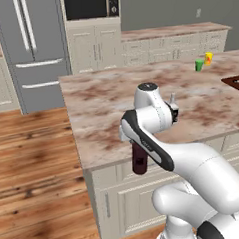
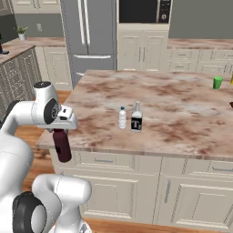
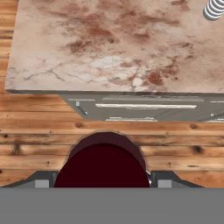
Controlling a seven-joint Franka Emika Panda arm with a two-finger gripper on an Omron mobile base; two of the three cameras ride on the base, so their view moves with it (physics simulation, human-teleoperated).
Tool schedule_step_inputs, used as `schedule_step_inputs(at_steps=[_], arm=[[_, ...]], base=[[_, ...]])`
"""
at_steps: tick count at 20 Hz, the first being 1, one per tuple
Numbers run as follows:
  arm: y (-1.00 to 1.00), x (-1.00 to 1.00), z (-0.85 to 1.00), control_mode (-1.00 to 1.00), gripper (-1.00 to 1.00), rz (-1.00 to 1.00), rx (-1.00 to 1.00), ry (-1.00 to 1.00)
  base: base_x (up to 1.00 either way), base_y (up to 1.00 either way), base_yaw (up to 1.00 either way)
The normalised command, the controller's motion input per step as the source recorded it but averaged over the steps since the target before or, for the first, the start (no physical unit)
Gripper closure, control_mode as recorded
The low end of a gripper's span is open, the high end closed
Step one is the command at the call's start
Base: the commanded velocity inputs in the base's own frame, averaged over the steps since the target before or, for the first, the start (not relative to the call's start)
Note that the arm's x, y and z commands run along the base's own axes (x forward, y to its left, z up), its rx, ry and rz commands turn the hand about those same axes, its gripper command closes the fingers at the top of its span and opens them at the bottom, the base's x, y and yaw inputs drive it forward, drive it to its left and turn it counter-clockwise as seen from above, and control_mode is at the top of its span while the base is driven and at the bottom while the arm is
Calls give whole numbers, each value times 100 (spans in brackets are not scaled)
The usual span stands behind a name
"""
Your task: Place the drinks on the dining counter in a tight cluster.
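My gripper (image 2: pixel 61 131) is shut on the dark maroon bottle (image 2: pixel 62 146), which hangs upright just off the near left edge of the dining counter (image 2: pixel 182 104), below its top. In the hand view the maroon bottle (image 3: pixel 103 164) sits between my two fingertips (image 3: pixel 41 180), over the wood floor in front of the counter (image 3: pixel 109 43). The left base view shows the same bottle (image 1: pixel 139 161) under my forearm. The clear ribbed water bottle (image 2: pixel 122 118) and the white "T" bottle (image 2: pixel 136 117) stand close together near the counter's front edge. The ribbed bottle (image 3: pixel 214 8) also shows from the hand.
A green cup (image 2: pixel 218 82) stands far right on the counter, with a yellow-orange cup (image 1: pixel 208 58) beside the green cup (image 1: pixel 200 65). A dark board (image 1: pixel 237 81) lies at the right edge. A steel fridge (image 1: pixel 32 46) and wall cabinets stand behind.
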Motion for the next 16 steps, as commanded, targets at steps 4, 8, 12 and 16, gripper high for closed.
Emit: schedule_step_inputs(at_steps=[4,8,12,16], arm=[[0,0,0,100,100,0,0,0],[0,0,0,100,100,0,0,0],[0,0,0,100,100,0,0,0],[0,0,0,100,100,0,0,0]], base=[[22,-71,0],[29,-67,0],[25,-68,0],[31,-66,0]])
